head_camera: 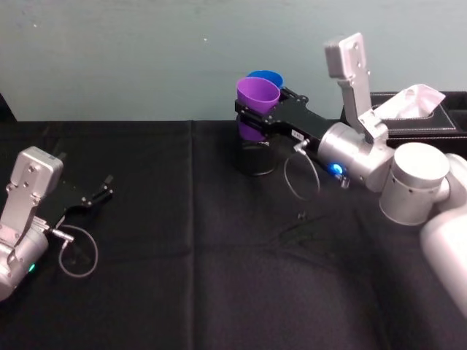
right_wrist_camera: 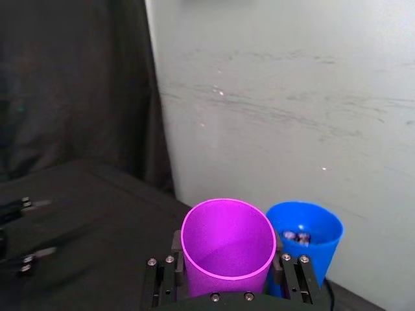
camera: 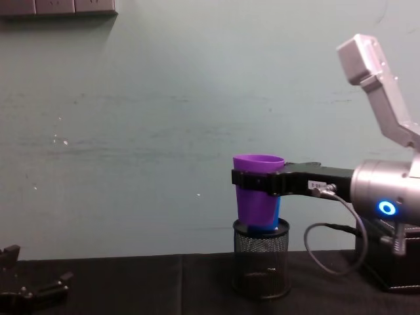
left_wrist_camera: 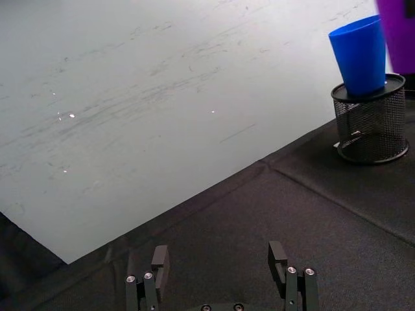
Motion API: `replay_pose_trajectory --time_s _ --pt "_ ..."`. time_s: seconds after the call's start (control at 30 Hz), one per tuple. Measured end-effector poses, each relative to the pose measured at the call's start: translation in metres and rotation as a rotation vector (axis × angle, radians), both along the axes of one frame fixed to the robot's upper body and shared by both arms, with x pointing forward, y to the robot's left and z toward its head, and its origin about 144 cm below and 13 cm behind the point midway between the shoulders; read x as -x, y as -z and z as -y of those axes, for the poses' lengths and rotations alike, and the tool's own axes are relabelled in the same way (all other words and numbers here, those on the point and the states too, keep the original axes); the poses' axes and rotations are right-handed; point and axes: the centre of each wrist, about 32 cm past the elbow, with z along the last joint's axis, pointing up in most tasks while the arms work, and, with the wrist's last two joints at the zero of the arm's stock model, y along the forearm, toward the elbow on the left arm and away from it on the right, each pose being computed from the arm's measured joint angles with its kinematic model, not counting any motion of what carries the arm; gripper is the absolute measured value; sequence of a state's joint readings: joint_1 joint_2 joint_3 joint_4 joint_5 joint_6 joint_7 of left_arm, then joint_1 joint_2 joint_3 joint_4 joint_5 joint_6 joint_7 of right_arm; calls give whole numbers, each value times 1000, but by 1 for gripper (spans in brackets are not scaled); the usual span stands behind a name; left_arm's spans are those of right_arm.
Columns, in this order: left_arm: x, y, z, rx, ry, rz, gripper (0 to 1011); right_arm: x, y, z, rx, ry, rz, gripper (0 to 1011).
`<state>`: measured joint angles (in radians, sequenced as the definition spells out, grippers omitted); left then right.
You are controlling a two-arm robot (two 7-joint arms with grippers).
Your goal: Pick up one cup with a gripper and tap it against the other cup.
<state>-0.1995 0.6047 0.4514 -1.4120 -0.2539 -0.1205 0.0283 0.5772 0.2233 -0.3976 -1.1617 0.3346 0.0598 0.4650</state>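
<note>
My right end effector (head_camera: 255,117) is clamped around the purple cup (head_camera: 257,93), held aloft right beside the blue cup (head_camera: 268,76) on the mesh pen holder (camera: 261,262). The pickup is done, and I judge the tap already done. My left end effector (head_camera: 98,193) sits open, well apart.

a pale grey-green painted wall (camera: 131,131), marked with faint streaks and small white specks, rises behind a table draped in black cloth (head_camera: 219,292) with 1 seam crease. white wall plates (camera: 59,6) sit high up. a dark curtain (right_wrist_camera: 71,84) hangs at the wall's edge.
</note>
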Motion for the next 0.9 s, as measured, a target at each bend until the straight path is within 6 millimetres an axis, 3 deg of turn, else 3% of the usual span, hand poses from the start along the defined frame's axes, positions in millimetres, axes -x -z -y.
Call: replay_pose_trajectory --time_s 0.47,0.9 --pt "0 0 0 0 0 0 1000 62 21 23 8 -46 26 730" --pt "0 0 0 0 0 0 1000 95 57 35 56 -38 56 730"
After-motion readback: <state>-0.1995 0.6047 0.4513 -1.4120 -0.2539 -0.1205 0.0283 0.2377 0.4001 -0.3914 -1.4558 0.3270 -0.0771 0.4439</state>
